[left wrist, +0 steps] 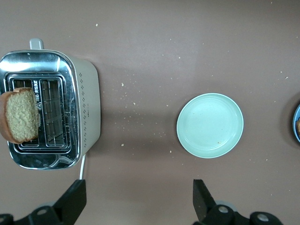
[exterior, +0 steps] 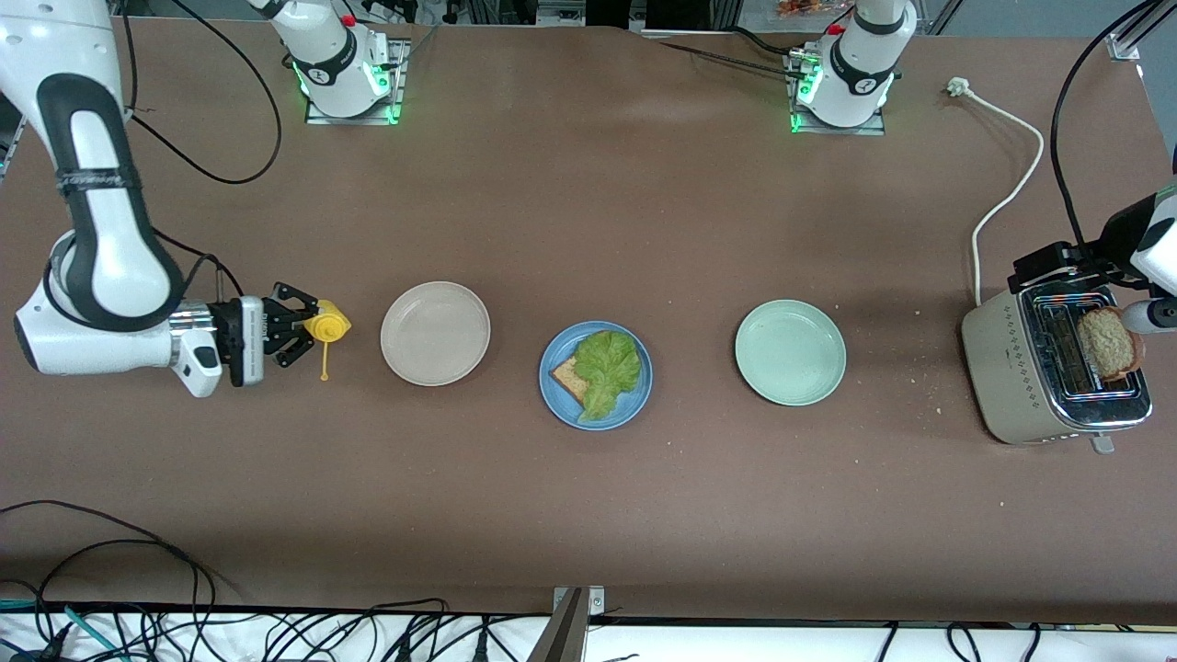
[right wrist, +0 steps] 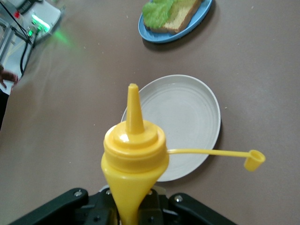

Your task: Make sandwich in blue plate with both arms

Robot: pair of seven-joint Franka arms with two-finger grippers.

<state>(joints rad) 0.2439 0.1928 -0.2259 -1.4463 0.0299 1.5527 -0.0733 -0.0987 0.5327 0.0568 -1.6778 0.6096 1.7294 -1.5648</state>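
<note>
Because the sandwich is only half built, the blue plate [exterior: 596,375] sits in the middle of the table holding one slice of toast [exterior: 570,379] with a lettuce leaf [exterior: 607,363] laid over it, lying between the beige plate [exterior: 435,333] and the pale green plate [exterior: 790,352], where either arm could plausibly reach it. The second slice [exterior: 1110,343] stands up out of the toaster [exterior: 1053,377] at the left arm's end of the table, poking above the slot so it can be taken from above. The left gripper [left wrist: 139,199] hangs over the table just beside the toaster, its fingers spread wide apart and empty, which I read as readiness to pick up that slice. The right gripper [exterior: 287,338] is at the right arm's end of the table, beside the beige plate, with its fingers clamped on a yellow sauce bottle [exterior: 326,325]. The bottle's cap [right wrist: 253,160] hangs off on its strap, leaving the nozzle bare and pointing toward the plates. Sauce looks ready to go on, probably before the top slice closes the sandwich.
</note>
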